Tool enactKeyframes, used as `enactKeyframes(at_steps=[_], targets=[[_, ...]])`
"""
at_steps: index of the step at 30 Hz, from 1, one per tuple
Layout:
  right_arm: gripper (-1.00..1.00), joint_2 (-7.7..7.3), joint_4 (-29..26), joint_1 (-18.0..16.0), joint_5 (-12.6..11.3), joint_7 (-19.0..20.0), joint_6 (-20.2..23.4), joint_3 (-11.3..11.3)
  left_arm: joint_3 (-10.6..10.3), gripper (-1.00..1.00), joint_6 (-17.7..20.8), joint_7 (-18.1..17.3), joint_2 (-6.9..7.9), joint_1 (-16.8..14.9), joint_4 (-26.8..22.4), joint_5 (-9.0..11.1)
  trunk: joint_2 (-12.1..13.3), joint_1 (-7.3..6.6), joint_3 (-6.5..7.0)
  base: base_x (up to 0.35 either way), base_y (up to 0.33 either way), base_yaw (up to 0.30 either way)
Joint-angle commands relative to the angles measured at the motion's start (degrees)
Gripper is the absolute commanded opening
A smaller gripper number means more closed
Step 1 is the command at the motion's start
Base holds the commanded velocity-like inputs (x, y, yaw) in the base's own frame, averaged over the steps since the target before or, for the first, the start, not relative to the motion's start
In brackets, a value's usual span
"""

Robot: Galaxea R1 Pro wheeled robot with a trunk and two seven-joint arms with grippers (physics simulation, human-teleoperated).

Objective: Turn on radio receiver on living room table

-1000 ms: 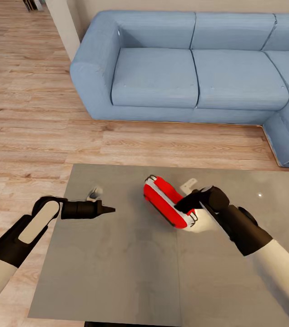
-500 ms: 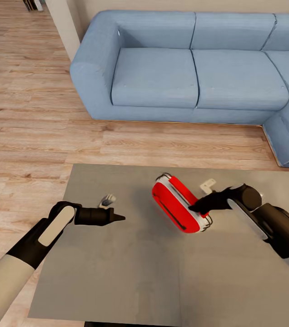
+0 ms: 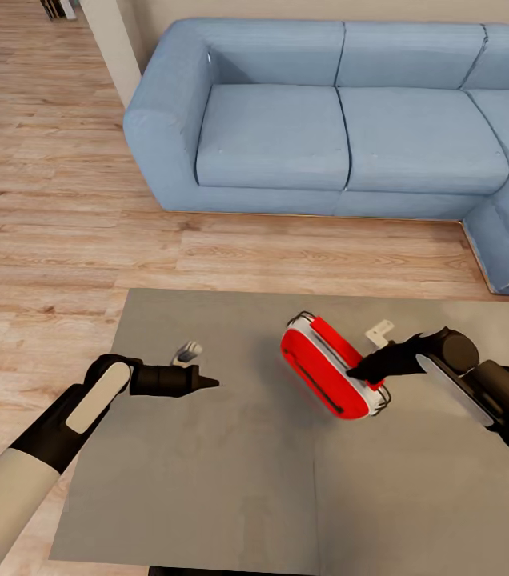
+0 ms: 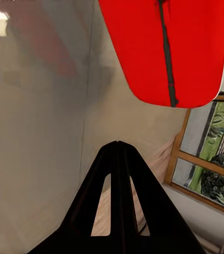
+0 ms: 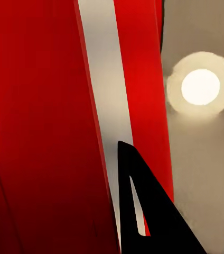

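The red radio receiver (image 3: pixel 328 374), with its white band and thin metal handle, is held askew above the grey table (image 3: pixel 206 480), its dark slot facing my left side. My right gripper (image 3: pixel 353 373) is closed on the radio's right side. In the right wrist view one fingertip rests against the radio's (image 5: pixel 38 106) white band. My left gripper (image 3: pixel 212 383) is shut and hovers over the table, a clear gap left of the radio. In the left wrist view the closed fingers (image 4: pixel 117 145) point at the radio's (image 4: pixel 165 47) red face.
A big blue L-shaped sofa (image 3: pixel 350 120) stands beyond the table across a strip of light wood floor (image 3: pixel 46 200). A beige wall corner (image 3: pixel 114 40) rises at the back left. A lamp reflection (image 5: pixel 201 86) shines on the glossy tabletop.
The radio has been lifted and carried to the right above the table, and my right gripper has moved right with it. My left gripper came forward to the right, then stayed put.
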Motion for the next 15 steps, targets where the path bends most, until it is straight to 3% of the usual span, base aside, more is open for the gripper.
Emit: enactKeyframes(at_steps=[1, 6, 15], targets=[[-1.0, -0.09, 0.0, 0.0, -0.5, 0.0, 0.0, 0.2, 0.0, -1.0, -0.1, 0.0, 0.06, 0.0, 0.0, 0.0, 0.0, 0.0, 0.0, 0.0, 0.0, 0.0], [-1.0, -0.3, 0.0, -0.1, -0.8, 0.0, 0.0, 2.5, 0.0, -1.0, -0.1, -0.1, 0.17, 0.0, 0.1, 0.0, 0.0, 0.0, 0.0, 0.0, 0.0, 0.0], [-1.0, -0.5, -0.2, -0.1, -0.7, 0.0, 0.0, 2.7, -0.1, -1.0, -0.1, -0.2, 0.16, 0.0, 0.3, 0.1, 0.0, 0.0, 0.0, 0.0, 0.0, 0.0]])
